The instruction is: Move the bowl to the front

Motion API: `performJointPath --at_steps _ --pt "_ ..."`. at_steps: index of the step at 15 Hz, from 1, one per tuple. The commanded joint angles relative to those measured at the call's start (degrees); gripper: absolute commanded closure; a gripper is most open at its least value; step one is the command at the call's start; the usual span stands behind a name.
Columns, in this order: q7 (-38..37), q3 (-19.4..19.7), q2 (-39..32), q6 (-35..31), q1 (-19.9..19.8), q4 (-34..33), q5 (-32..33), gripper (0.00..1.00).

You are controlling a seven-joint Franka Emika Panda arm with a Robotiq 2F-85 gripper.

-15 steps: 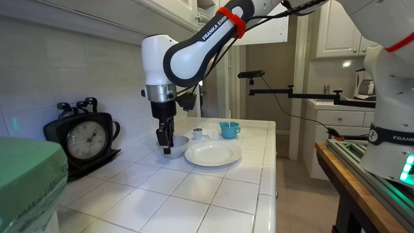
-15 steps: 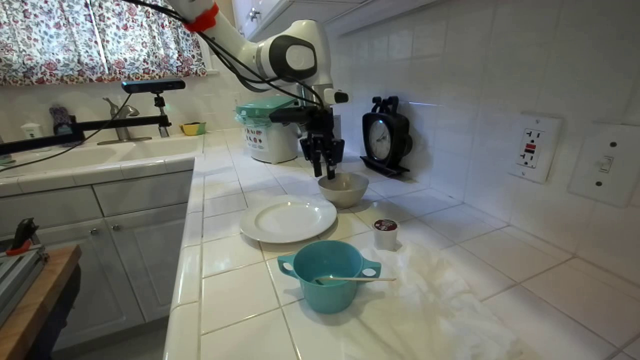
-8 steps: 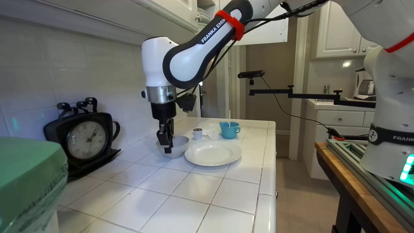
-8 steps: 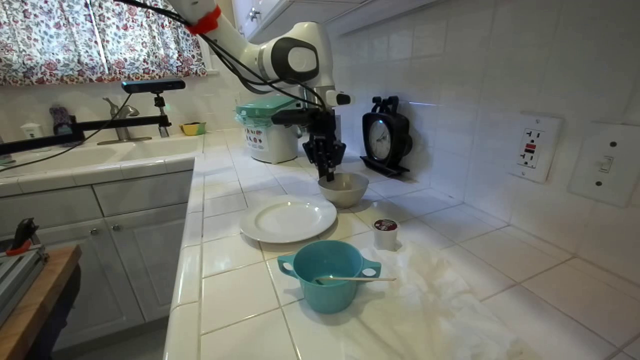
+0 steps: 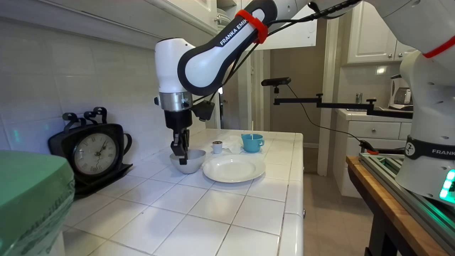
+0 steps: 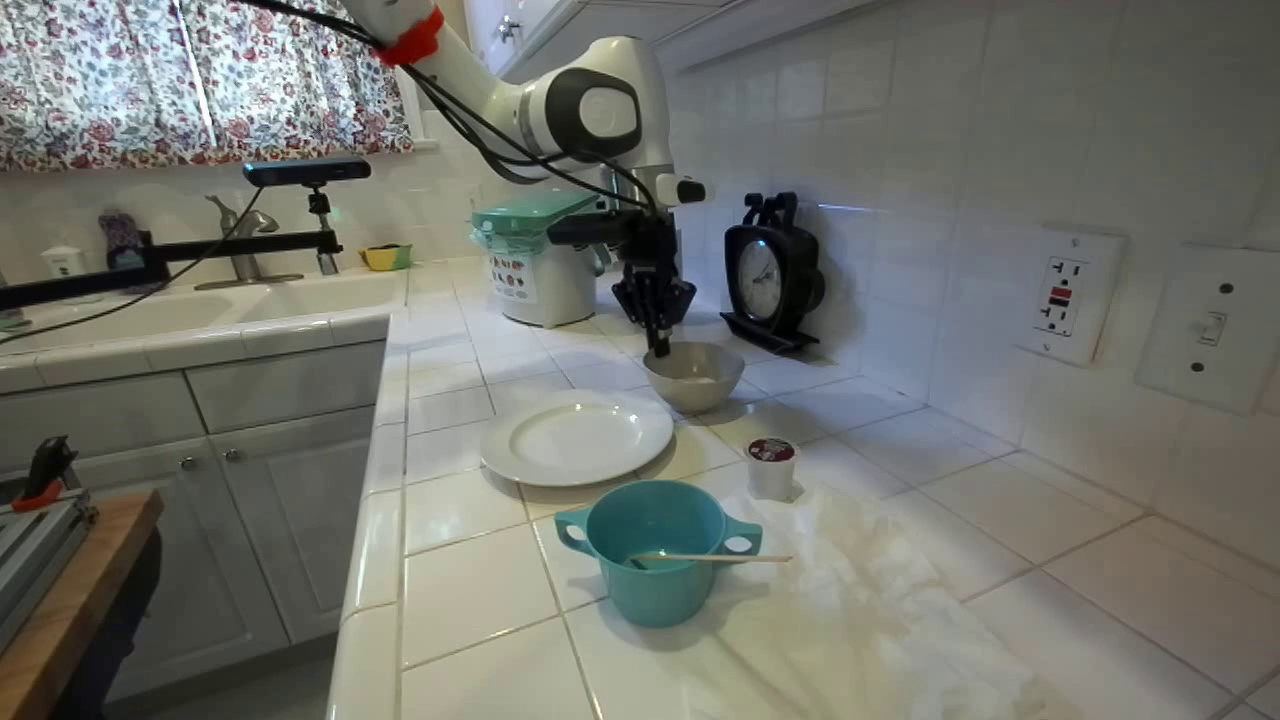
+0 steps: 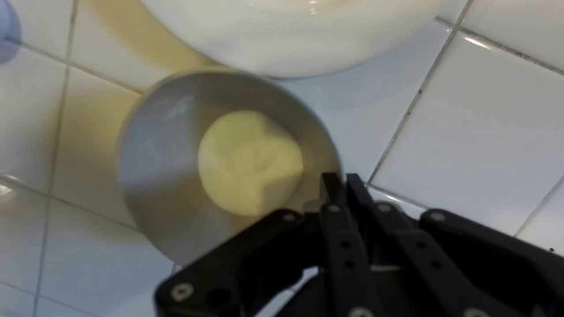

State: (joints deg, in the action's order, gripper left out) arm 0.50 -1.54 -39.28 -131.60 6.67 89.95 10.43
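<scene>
The small pale grey bowl [image 5: 195,163] is upright at the counter beside the plate; in an exterior view it also shows at the plate's far side [image 6: 698,388]. The wrist view looks down into the bowl [image 7: 246,163]. My gripper [image 5: 182,160] points down at the bowl's rim, which is also seen from an exterior view [image 6: 659,346]. In the wrist view the fingertips [image 7: 340,178] straddle the rim, one inside and one outside, close together on the bowl wall. Whether the bowl's base is lifted off the tiles is hard to tell.
A flat white plate [image 5: 234,169] lies right beside the bowl. A blue cup [image 6: 660,590] with a stick and a small white pod [image 6: 771,480] stand near. A black clock [image 5: 96,153] stands by the wall. A green-lidded bin [image 6: 540,275] stands further along the counter.
The fingers have closed on the rim. The gripper has moved a little toward the wall, and the bowl has shifted with it, slightly away from the plate.
</scene>
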Motion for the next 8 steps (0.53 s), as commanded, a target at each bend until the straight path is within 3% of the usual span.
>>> performJointPath --at_steps 1,8 --pt "1.2 0.3 -0.6 0.5 0.5 -1.3 0.7 0.98" --pt "0.5 0.4 3.4 -1.3 3.5 3.0 3.3 0.98"
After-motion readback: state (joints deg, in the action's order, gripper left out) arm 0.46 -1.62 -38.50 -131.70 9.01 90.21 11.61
